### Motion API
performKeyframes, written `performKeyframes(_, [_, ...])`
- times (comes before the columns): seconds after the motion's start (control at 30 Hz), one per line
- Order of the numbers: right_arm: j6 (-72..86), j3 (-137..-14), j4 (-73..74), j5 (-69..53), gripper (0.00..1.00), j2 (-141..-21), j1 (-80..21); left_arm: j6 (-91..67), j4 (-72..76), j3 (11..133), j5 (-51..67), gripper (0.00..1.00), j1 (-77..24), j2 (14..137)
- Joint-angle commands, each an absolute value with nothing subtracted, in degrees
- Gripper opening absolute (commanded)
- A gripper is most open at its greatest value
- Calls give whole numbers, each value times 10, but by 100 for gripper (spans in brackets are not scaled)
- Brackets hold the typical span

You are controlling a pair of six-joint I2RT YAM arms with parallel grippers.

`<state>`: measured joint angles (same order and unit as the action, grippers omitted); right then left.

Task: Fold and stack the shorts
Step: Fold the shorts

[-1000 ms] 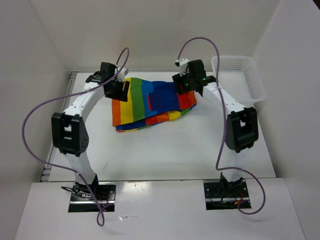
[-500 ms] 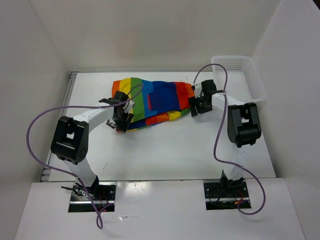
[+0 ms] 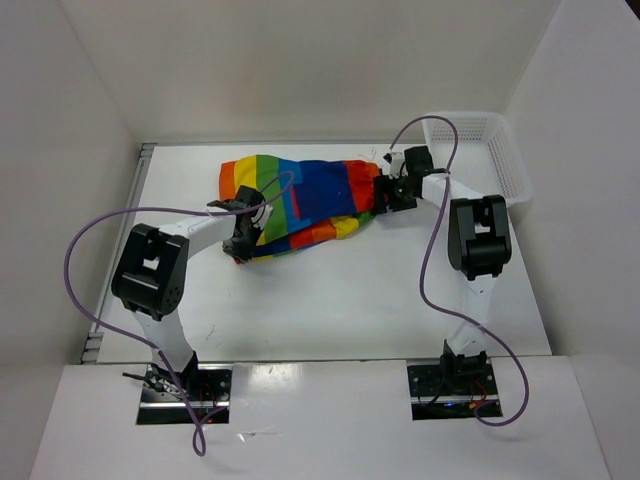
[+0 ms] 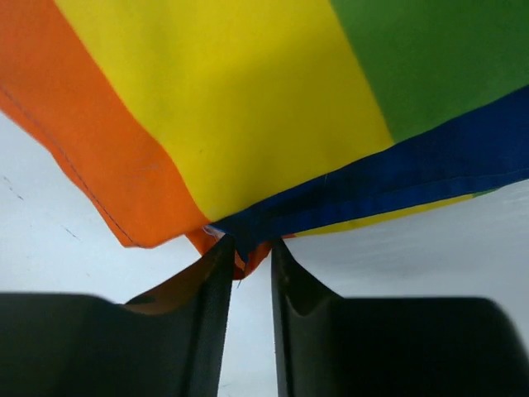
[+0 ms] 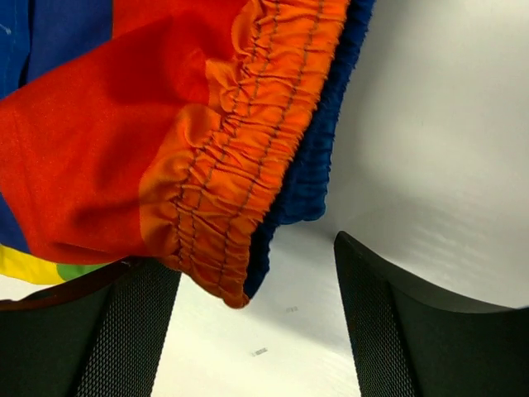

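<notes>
The rainbow-striped shorts (image 3: 300, 200) lie on the white table, with the blue pocket facing up and the waistband to the right. My left gripper (image 3: 243, 237) is at their near left corner. In the left wrist view my left gripper (image 4: 248, 248) is nearly closed, pinching the orange and blue corner of the shorts (image 4: 240, 124) at its tips. My right gripper (image 3: 392, 196) is at the waistband end. In the right wrist view my right gripper (image 5: 252, 256) is wide open, and the gathered orange waistband (image 5: 248, 141) lies between the fingers without being held.
A white mesh basket (image 3: 515, 165) stands at the back right corner, just beyond my right arm. White walls close in the table on the left, back and right. Purple cables loop above both arms.
Both grippers came from the shorts' far edge to their left corner and right end. The shorts kept nearly the same folded shape and shifted slightly to the left.
</notes>
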<state>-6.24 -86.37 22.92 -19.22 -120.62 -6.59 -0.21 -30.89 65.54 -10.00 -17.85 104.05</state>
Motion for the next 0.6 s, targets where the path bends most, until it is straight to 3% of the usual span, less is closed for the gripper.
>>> performKeyframes(0.0, [-19,-898,200,-211,78,-1229,-69,0,-295,641,-114,29,-178,1085])
performKeyframes(0.03, [-19,-898,200,-211,78,-1237,-69,0,-295,641,-109,23,-178,1085])
performKeyframes(0.17, [-13,-937,192,-234,75,-1260,-81,0,-295,647,-101,13,-178,1092])
performKeyframes(0.27, [-2,-968,185,-216,75,-1271,-88,0,-295,653,-101,12,-178,1097])
performKeyframes(0.33, [12,-983,185,-202,82,-1276,-94,0,-295,653,-107,10,-178,1097])
performKeyframes(0.57, [38,-991,185,-230,82,-1269,-105,0,-301,658,-107,9,-178,1097])
